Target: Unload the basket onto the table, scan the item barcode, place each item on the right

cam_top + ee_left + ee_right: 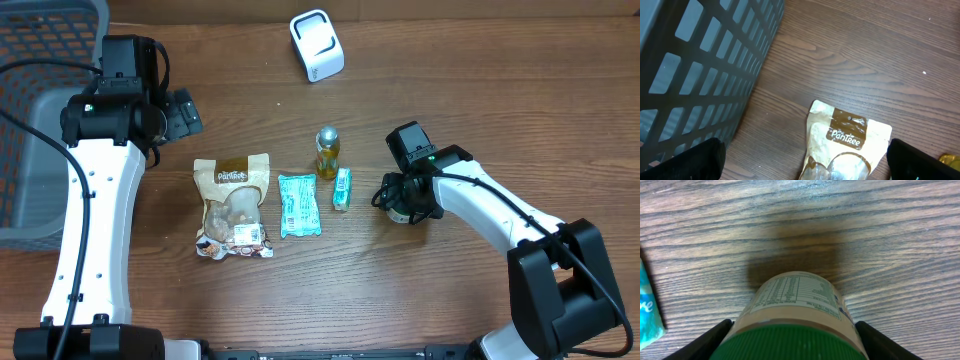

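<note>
1 pouch (847, 142), "the PanTree" brand

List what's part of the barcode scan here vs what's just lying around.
In the job: green-lidded jar, right gripper straddling it, white scanner.
Lying about: PanTree snack bag, teal packet, small bottle, teal box, grey basket.

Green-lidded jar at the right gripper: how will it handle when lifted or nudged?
The jar looks rigid, so it should keep its shape under a squeeze. Its round wall and glossy label may slip in the right gripper. It seems to stand with its green lid up; knocked over, it would likely roll.
</note>
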Robot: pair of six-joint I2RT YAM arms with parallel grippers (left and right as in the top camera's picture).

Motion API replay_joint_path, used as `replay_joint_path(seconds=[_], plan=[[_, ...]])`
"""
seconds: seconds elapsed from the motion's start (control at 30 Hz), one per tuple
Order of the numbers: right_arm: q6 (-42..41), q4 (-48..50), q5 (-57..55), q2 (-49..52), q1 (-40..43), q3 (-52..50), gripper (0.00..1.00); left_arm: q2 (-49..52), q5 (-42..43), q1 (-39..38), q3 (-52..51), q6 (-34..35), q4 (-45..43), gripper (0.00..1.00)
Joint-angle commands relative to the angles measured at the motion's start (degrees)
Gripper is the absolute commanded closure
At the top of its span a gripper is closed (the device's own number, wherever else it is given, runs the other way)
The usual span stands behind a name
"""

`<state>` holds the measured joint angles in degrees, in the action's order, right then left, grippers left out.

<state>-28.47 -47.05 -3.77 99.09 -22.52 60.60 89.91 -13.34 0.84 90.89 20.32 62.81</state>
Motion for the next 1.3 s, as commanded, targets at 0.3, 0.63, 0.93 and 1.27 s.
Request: replay_joint_path(seconds=[0.3,0.63,0.93,1.27], plan=[[0.0,0.2,0.0,0.0,0.0,1.2,0.28,-0.2,-0.5,-0.1,0.2,-1.5,0.0,0.0],[0.0,0.3,0.0,0.0,0.0,1.2,0.46,-0.2,-0.5,-0.1,0.2,-1.5,0.0,0.01],[0.0,-2.7,8.7,-0.7,0.9,5.9,0.65,-0.2,-0.5,-0.1,0.2,-1.5,0.0,0.0],[0.0,-16.4,31.6,-1.1,4.7,14.8,0.66,-0.2,-0.5,-0.1,0.2,-1.5,0.0,0.0]])
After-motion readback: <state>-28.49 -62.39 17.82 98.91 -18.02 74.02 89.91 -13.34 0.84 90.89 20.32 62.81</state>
